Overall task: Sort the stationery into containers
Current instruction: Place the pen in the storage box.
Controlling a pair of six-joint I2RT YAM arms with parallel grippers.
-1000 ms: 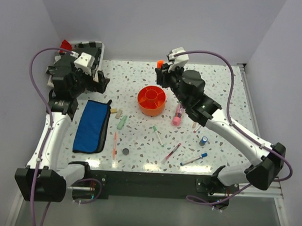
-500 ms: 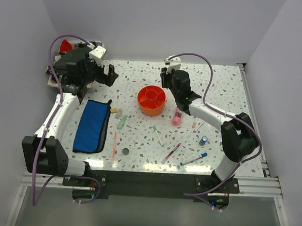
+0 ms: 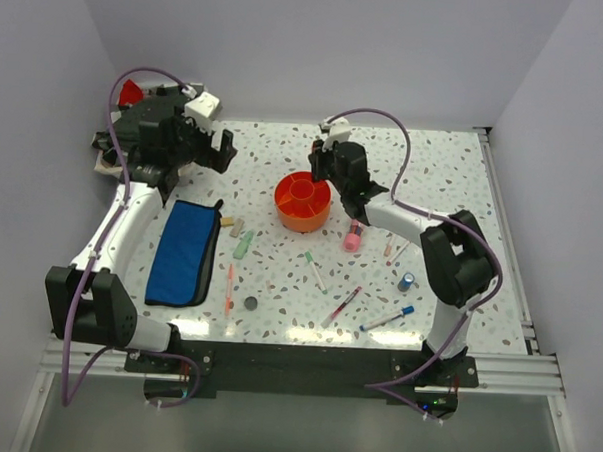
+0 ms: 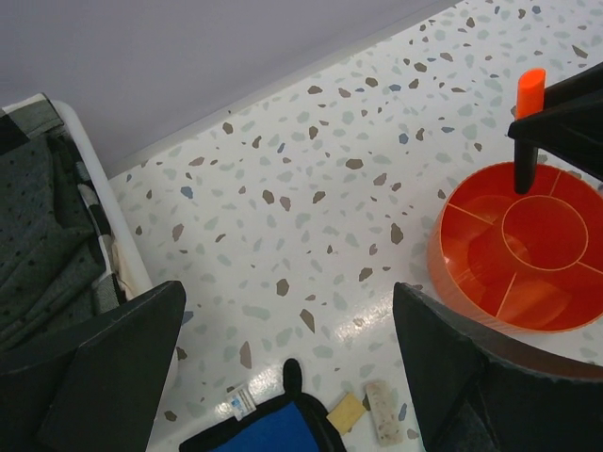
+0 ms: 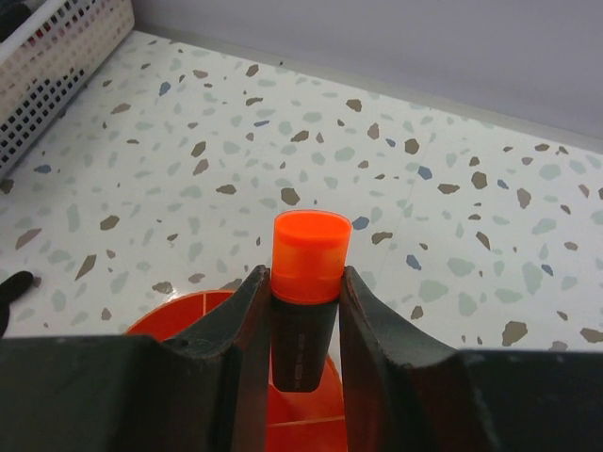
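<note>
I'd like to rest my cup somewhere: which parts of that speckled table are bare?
Bare: the far strip between the white tray and the orange organiser, and the far-right corner. Crowded: the near half, from the blue pouch to the blue cylinder, strewn with pens.

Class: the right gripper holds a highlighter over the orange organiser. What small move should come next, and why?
Probably lower it a little, then open: the right gripper grips the highlighter upright, its lower end over the orange organiser, not yet released.
</note>
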